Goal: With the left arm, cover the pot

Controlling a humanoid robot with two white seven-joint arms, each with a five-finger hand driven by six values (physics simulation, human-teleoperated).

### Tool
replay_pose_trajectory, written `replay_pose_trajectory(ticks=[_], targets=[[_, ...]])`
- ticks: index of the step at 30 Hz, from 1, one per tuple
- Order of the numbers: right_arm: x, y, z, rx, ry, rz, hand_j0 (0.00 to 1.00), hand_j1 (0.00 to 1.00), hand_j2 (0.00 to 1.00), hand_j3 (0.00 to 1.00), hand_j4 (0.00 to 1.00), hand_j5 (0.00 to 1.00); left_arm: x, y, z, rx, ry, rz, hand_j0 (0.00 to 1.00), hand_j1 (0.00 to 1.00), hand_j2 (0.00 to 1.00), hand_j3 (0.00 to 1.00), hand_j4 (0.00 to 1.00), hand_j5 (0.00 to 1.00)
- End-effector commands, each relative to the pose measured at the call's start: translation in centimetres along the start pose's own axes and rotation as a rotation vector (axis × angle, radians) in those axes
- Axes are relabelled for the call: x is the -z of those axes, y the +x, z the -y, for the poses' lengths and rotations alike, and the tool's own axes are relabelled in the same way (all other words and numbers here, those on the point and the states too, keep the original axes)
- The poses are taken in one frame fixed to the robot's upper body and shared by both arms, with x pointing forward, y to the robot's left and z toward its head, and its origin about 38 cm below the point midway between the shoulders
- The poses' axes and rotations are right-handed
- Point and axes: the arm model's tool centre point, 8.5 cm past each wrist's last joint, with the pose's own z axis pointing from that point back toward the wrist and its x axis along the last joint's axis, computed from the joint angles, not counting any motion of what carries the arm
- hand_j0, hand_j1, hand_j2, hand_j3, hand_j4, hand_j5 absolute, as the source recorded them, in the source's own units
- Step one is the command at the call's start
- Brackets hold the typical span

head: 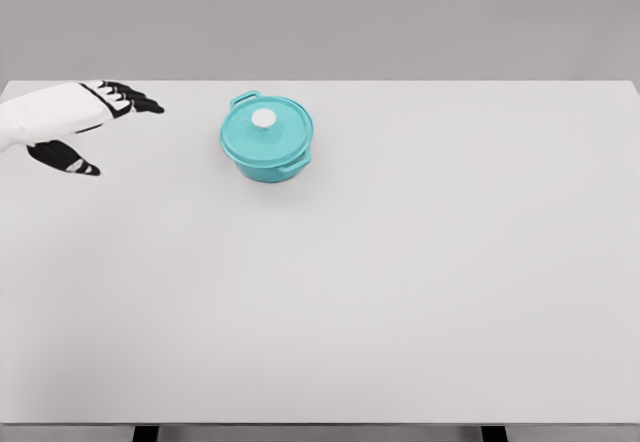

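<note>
Broadly, a white table fills nearly the whole frame, its far edge running across the upper part beneath a grey wall. Left of centre in the upper part of the frame stands a teal pot with two side handles, its teal lid already seated on top and carrying a small white knob. At the upper left edge, the left hand hovers well apart from the pot, fingers spread and holding nothing, its dark thumb lower.
</note>
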Motion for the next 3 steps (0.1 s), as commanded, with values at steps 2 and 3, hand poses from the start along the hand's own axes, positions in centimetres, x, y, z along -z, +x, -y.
replay_pose_trajectory(ticks=[2,3], targets=[[0.00,0.02,0.00,0.000,0.000,0.001,1.00,1.00,1.00,1.00,1.00,1.00,-0.43,-0.18,-0.47,0.001,0.013,-0.008,1.00,1.00,1.00,1.00,1.00,1.00],[0.00,-0.03,-0.01,0.000,0.000,-0.001,1.00,1.00,1.00,1.00,1.00,1.00,-0.43,-0.18,-0.47,0.001,0.013,-0.008,1.00,1.00,1.00,1.00,1.00,1.00]])
